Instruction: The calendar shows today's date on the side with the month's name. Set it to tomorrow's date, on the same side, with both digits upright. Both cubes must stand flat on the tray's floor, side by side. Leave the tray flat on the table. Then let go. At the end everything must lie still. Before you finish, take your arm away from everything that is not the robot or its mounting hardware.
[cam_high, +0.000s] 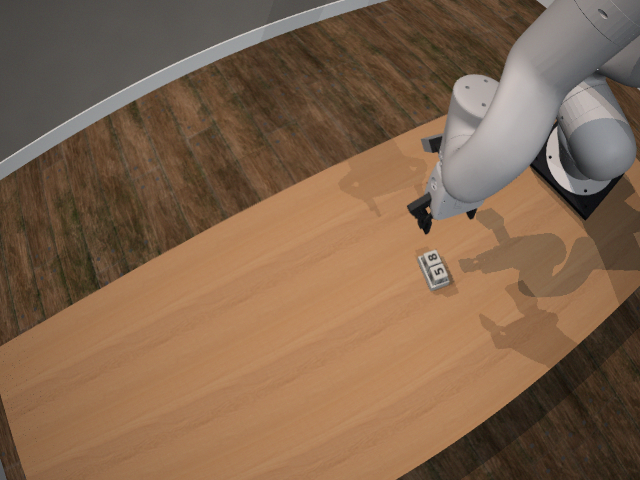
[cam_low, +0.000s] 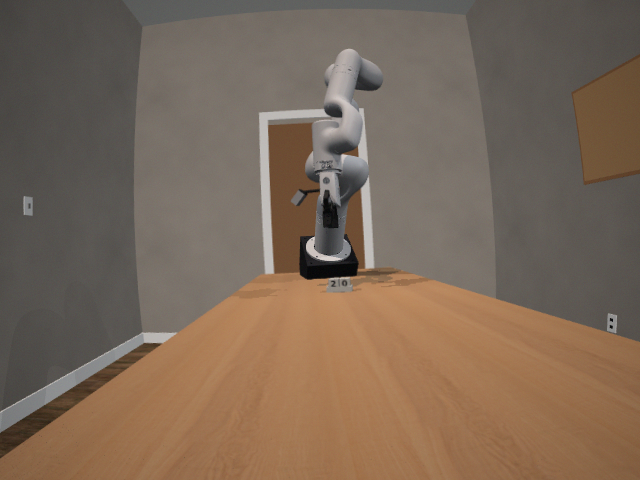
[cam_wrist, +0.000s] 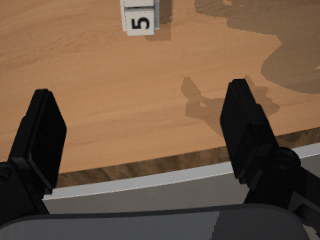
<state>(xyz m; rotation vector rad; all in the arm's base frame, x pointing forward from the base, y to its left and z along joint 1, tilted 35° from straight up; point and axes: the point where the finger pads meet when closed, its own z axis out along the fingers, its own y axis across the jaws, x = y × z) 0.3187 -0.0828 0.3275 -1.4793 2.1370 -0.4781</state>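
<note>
Gripper (cam_high: 448, 222) (cam_low: 330, 219) (cam_wrist: 141, 103) is released and wide, nothing between the fingers; I have it hanging above the surface (cam_high: 232, 320) (cam_low: 330, 382) (cam_wrist: 115, 100), apart from the calendar. Calendar is a small light tray (cam_high: 440, 287) (cam_low: 339, 290) (cam_wrist: 157, 26) with two white cubes side by side, sitting on the wooden top near the arm base (cam_high: 586, 210) (cam_low: 310, 271). From the exterior cam the front reads 2 on the left cube (cam_low: 333, 283) and 0 on the right cube (cam_low: 345, 283), both digits upright. Top cam gives me the upper faces: 8 on one cube, 5 on the other. Wrist cam shows the 5 cube (cam_wrist: 140, 23) at the upper edge of frame, rest of the calendar cut off; both black fingers stand well apart, pads facing each other. Arm (cam_high: 504, 129) (cam_low: 343, 124) is bent over, its shadows falling on the wood beside the tray. Can't tell from here which side carries the month's name, print too small for me to read
</note>
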